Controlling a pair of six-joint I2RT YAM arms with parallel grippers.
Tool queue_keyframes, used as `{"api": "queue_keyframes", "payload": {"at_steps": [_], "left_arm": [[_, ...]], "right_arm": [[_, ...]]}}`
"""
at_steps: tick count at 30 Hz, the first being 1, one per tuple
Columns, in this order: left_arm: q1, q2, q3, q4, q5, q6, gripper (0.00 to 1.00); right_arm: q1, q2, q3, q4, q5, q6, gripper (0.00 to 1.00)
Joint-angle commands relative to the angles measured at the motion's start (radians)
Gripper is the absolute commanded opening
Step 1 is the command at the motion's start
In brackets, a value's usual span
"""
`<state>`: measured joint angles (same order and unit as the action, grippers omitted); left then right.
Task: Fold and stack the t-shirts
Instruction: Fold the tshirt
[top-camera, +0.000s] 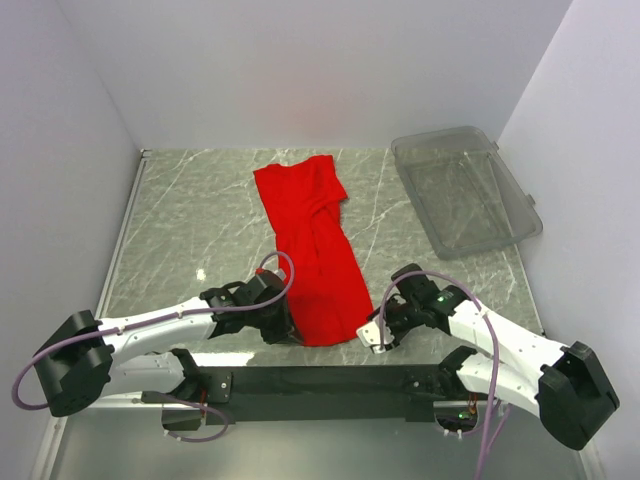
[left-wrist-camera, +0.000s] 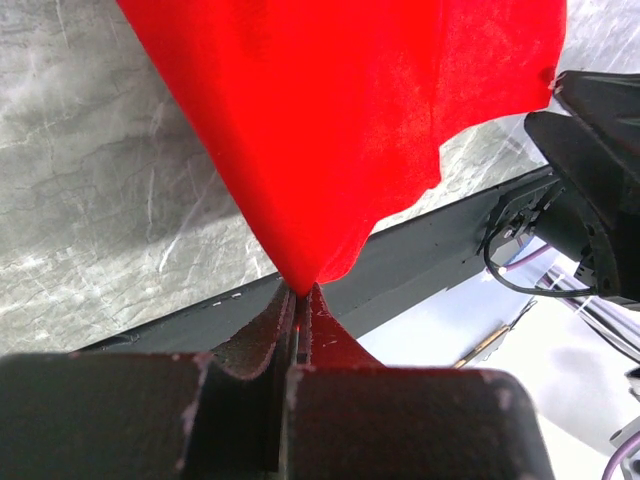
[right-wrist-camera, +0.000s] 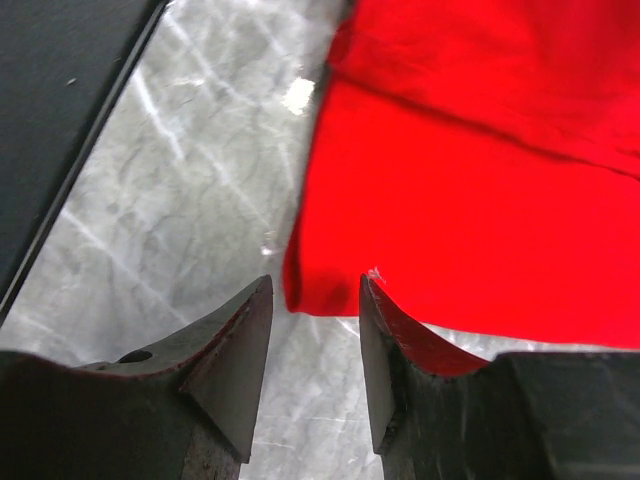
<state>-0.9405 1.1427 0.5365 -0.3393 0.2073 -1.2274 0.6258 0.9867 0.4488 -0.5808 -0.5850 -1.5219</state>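
With the left claw (left-wrist-camera: 298, 292) clamped on the near hem of the red t-shirt (top-camera: 315, 250) and the right claw (right-wrist-camera: 316, 285) apart, gripping nothing, a one-sided pull could skew the cloth

bright, even overhead light, soft shadows, white glare spot on the table (top-camera: 190, 240), close fingers (right-wrist-camera: 230, 370) blurred

Left arm (top-camera: 150, 322) jaws clamped shut, right arm (top-camera: 505, 340) jaws parted
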Motion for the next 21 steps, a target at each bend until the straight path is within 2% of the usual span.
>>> {"api": "queue_keyframes", "payload": {"at_steps": [1, 9, 12, 18, 21], "left_arm": [[-0.006, -0.006, -0.009, 0.028, -0.011, -0.009, 0.01], [-0.006, -0.018, -0.023, 0.033, -0.012, -0.02, 0.01], [-0.006, -0.017, -0.018, 0.033, -0.011, -0.018, 0.01], [-0.006, -0.012, -0.021, 0.037, -0.013, -0.017, 0.01], [-0.006, -0.015, -0.02, 0.036, -0.019, -0.017, 0.01]], "right_arm": [[-0.001, 0.021, 0.022, -0.056, 0.011, -0.084, 0.47], [0.008, 0.07, -0.002, 0.025, 0.057, -0.086, 0.47], [0.011, 0.098, 0.002, 0.042, 0.066, -0.08, 0.43], [0.025, 0.119, -0.015, 0.041, 0.079, -0.092, 0.24], [0.025, 0.107, -0.019, 0.026, 0.063, -0.089, 0.0]]}}
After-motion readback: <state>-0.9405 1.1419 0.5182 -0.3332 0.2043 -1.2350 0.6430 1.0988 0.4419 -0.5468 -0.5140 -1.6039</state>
